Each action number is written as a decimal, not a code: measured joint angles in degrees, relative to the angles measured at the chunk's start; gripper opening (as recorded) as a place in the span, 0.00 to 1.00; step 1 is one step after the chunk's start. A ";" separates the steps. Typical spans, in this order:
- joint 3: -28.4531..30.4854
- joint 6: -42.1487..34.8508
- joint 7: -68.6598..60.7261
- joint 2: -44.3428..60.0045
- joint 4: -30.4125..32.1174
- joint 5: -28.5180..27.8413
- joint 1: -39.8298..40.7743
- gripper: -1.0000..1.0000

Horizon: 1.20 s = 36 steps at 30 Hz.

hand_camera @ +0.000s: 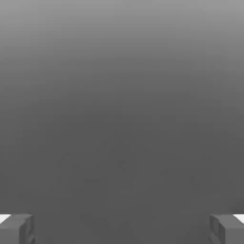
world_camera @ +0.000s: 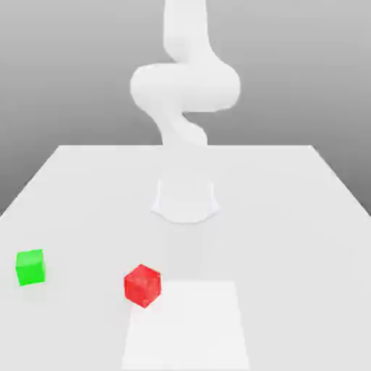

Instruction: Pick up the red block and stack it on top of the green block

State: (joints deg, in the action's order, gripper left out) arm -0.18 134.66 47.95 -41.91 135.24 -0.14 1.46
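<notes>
Jaws are standing spread wide, nothing between them: in the hand view the gripper (hand_camera: 122,229) is showing as two grey fingertips (hand_camera: 18,228), one at each lower corner w/ a big gap across, and they're facing plain grey background. Red block (world_camera: 142,285) is sitting on the white table (world_camera: 304,217) in the exterior view, at approx 7 o'clock from the arm's base (world_camera: 185,201), towards the near edge. It's turned a bit so one corner is pointing towards the camera, glossy faces catching light. Green block (world_camera: 30,267) is resting further out at approx 8 o'clock from the base, close to the table's edge on the exterior view's left. From the red block the green one is lying at approx 9 o'clock, slightly higher in frame; the two are well apart, not touching, both flat on the tabletop, neither stacked. Robot arm (world_camera: 185,87) is rising from the base at table centre, white and washed out, bending through a thick elbow and going up out of frame at 12 o'clock. A brighter square patch (world_camera: 187,326) is showing on the table surface at 6 o'clock from the base, just beside the red block on the exterior view's right, w/ the block's lower corner abt touching its edge
</notes>
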 joint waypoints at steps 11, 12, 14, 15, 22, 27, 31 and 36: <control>-0.17 15.02 11.20 21.12 17.60 -0.68 7.14 0.50; -0.07 16.46 12.27 23.18 19.27 -0.72 7.74 0.50; 0.07 17.95 13.36 25.31 20.97 -0.76 8.31 0.50; 0.34 19.41 14.56 27.33 22.91 -0.84 8.78 0.50; 1.28 34.51 17.96 47.14 28.49 0.83 10.61 0.50; 0.76 39.50 17.71 53.00 27.79 1.24 11.12 0.00; 0.65 40.20 17.84 53.77 27.69 1.11 11.27 0.00; 0.88 33.66 18.35 46.16 28.78 0.44 11.20 0.00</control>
State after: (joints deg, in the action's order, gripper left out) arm 0.69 168.32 66.30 4.25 164.02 0.30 12.66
